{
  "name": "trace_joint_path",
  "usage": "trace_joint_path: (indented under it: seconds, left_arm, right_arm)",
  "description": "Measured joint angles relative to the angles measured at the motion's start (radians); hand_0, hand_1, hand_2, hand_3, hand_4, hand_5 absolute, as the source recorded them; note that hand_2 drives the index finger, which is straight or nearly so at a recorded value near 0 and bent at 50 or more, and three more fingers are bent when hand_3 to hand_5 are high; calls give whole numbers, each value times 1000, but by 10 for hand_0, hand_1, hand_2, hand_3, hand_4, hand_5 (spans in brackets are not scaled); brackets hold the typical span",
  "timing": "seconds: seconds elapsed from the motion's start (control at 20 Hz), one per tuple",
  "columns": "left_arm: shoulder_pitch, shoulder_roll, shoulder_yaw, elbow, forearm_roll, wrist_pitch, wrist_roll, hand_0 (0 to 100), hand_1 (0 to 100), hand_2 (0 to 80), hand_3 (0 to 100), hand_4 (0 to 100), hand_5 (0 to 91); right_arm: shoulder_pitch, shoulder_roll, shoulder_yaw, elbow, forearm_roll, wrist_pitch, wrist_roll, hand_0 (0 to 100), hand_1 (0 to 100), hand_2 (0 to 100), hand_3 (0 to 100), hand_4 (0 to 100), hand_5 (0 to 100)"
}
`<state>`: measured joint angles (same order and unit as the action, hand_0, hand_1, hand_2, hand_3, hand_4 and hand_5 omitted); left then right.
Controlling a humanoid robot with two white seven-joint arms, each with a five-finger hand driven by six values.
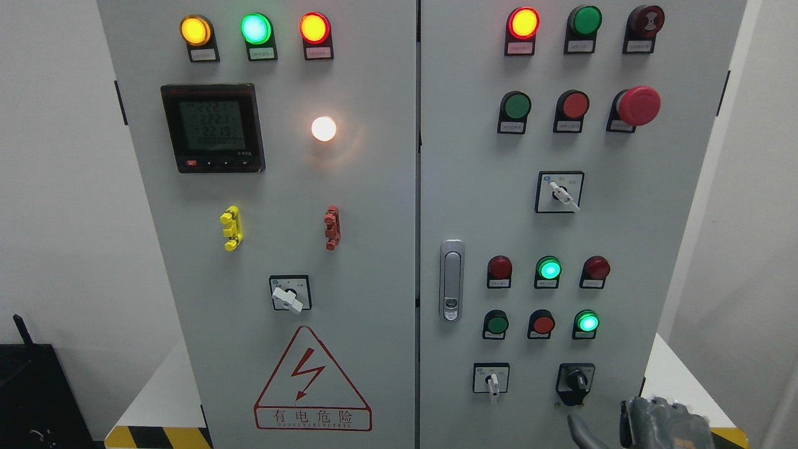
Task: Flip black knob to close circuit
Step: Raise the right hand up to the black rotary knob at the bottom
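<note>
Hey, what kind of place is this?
Probably an electrical or plant room: a grey two-door metal control cabinet with lit round indicator lamps, a black digital power meter and a red triangular shock-warning sign.

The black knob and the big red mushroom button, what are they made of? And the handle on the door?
The black knob looks like hard plastic: dark, with a faint sheen. The red mushroom button seems smooth plastic too, evenly coloured and slightly glossy. The door handle looks like silvery metal, though it could be chrome-coated plastic. The right robot hand below the knob looks grey and dull, probably plastic or metal.
</note>
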<state>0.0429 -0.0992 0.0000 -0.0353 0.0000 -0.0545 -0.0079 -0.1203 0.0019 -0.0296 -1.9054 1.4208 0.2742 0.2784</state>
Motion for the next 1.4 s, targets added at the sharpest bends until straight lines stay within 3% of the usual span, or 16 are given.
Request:
trace_joint_path:
  seconds: [0.75, 1.4]
  left_arm:
    - [0, 0, 0, 0, 0, 0, 0, 0, 0, 0, 50, 25, 0]
    - [0, 0, 0, 0, 0, 1, 0, 0, 0, 0, 49, 25, 0]
  right_arm:
    - [-52, -26, 22, 111, 0, 18, -22, 0, 0, 852, 1000, 796, 832]
    - [-105, -12, 27, 176, -5, 26, -24, 0, 0, 856, 1000, 799, 833]
